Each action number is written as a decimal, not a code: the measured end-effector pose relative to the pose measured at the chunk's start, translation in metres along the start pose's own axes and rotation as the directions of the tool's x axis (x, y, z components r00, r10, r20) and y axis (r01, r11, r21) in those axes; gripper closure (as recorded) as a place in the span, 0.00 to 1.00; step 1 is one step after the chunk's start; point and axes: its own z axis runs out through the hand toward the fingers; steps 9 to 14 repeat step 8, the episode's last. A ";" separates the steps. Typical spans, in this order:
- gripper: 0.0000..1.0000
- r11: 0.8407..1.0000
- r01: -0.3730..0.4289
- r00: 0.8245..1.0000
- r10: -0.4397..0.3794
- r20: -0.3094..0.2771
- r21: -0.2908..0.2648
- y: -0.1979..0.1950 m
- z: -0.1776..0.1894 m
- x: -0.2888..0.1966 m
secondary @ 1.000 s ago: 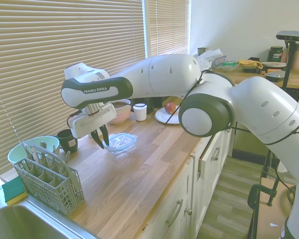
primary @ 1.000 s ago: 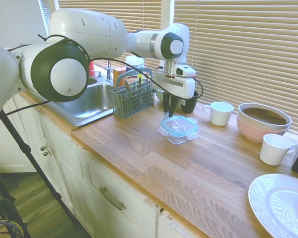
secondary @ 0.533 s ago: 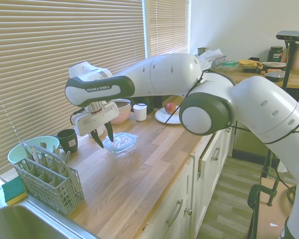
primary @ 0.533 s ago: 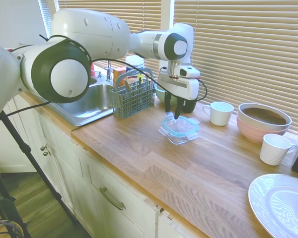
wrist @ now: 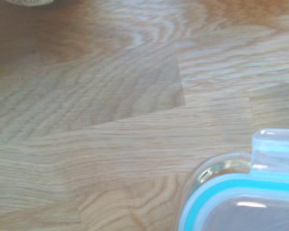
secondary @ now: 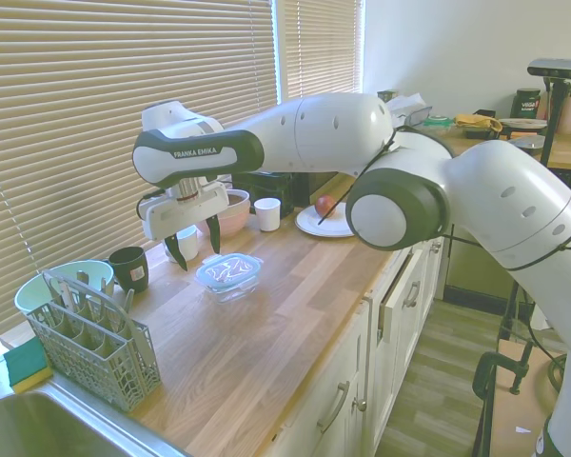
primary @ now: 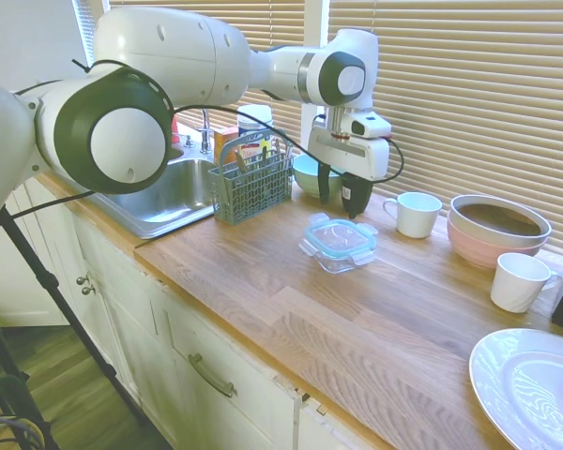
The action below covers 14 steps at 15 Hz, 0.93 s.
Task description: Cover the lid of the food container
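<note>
- I found the gripper (primary: 337, 199) raised above the wooden counter (primary: 375, 319), on the window side of the food container (primary: 337, 255) and clear of it. In the second exterior view the gripper (secondary: 193, 250) hung between the dark mug (secondary: 128, 268) and the container (secondary: 230, 282).
- I noted its two dark fingers (secondary: 213, 239) spread wide, with nothing between them.
- I saw the lid (primary: 339, 236) lying flat on top of the food container, its teal seal rim showing all round. The lid (secondary: 228, 269) looked seated squarely in both exterior views; I could not tell whether its snap tabs were pressed down.
- I saw the container on the counter roughly mid-way along, between the grey cutlery basket (primary: 251, 184) and the white mug (primary: 416, 214), apart from both.
- In the wrist view I caught only one corner of the lid (wrist: 241, 202), teal rim and one clear tab, with bare wood grain (wrist: 111, 120) filling the remainder. Picture soft.
- I logged a mint green bowl (primary: 311, 174) behind the gripper near the blinds (primary: 450, 84), partly hidden by it.
- I logged a pink bowl (primary: 495, 234) with a dark inside beyond the white mug, a second white cup (primary: 519, 281) just in front of that bowl, and a white plate (primary: 525, 389) at the near right corner of the counter.
- I noted the steel sink (primary: 164, 197) beside the cutlery basket.
</note>
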 end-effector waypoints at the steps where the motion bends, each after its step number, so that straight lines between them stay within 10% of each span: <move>1: 0.00 1.000 0.015 1.000 -0.015 -0.001 0.015 0.003 -0.009 0.001; 14: 0.00 0.987 0.138 0.990 -0.137 -0.022 0.083 0.048 -0.083 -0.024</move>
